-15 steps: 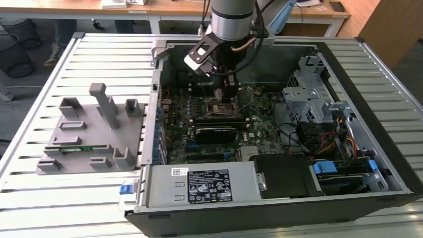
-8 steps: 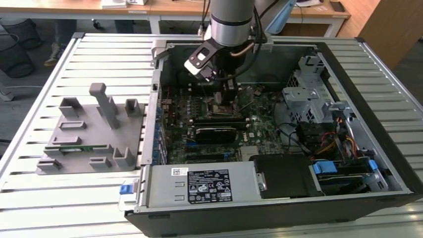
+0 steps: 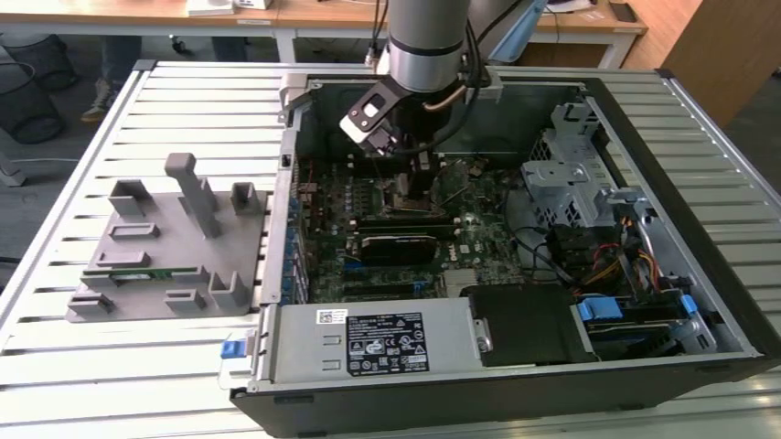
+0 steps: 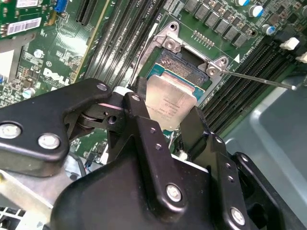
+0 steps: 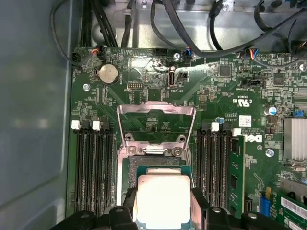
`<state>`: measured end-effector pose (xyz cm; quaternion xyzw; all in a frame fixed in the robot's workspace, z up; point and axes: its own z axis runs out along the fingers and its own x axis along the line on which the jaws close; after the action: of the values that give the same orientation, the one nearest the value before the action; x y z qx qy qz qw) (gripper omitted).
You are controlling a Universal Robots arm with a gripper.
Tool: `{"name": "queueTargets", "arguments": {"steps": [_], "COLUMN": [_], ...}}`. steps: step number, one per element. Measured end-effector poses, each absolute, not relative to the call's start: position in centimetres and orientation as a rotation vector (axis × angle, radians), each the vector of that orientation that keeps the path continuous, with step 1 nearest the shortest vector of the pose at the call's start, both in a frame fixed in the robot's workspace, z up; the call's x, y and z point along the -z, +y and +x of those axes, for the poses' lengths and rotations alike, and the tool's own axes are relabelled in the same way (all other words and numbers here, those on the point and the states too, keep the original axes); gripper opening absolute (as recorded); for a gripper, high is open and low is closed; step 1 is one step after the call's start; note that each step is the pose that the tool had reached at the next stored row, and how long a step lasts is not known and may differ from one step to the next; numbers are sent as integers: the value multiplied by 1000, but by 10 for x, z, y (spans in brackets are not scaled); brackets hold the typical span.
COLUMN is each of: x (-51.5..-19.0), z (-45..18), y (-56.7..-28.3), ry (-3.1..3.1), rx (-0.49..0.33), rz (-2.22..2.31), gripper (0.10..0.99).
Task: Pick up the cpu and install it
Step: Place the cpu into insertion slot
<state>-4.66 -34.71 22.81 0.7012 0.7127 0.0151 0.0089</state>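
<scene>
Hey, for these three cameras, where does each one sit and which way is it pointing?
Exterior view: off the arm, raised, looking down on the open computer case and grey fixture; the arm reaches into the case.
First wrist view: on the wrist, looking past the gripper at the motherboard; its fingers show.
Second wrist view: on the wrist, angled across the board; the gripper's black linkage shows.
Shared: both wrist views show the cpu gripped over the open socket.

Arm (image 3: 425,41) pointing straight down, wrist vertical; gripper (image 4: 167,114) black fingers (image 4: 140,114) clamped on opposite cpu (image 5: 162,201) edges.
</scene>
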Motion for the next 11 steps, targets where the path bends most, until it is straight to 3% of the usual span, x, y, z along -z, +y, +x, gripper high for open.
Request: {"name": "queueTargets", "arguments": {"steps": [11], "x": [-214], "z": [-47], "y": [-347], "ry": [2228], "rx": [-47], "rz": [2189], "gripper": [529]}}
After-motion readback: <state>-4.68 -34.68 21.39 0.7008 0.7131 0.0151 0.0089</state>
